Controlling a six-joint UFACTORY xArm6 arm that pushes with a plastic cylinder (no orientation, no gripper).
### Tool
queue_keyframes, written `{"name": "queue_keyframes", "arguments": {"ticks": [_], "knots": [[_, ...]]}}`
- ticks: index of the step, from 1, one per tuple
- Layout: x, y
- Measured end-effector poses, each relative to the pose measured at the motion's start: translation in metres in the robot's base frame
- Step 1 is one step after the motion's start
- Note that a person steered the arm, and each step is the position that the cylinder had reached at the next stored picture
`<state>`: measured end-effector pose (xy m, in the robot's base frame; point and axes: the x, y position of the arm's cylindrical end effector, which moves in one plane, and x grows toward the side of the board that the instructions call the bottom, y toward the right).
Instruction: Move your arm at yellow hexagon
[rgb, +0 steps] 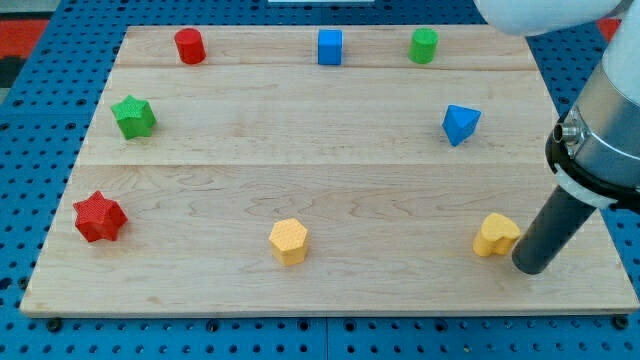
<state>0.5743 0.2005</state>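
Note:
The yellow hexagon lies on the wooden board near the view's bottom, a little left of centre. My tip rests at the view's bottom right, far to the right of the hexagon. It touches or nearly touches the right side of a yellow heart-shaped block.
A red cylinder, blue cube and green cylinder line the view's top. A green star and a red star sit at the left. A blue triangular block sits at the right.

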Motion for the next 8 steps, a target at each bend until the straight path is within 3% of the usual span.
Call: {"name": "queue_keyframes", "arguments": {"ticks": [2, 3, 4, 6, 8], "knots": [[0.000, -0.002], [-0.001, 0.039], [-0.030, 0.052], [-0.114, 0.012], [-0.141, 0.077]]}}
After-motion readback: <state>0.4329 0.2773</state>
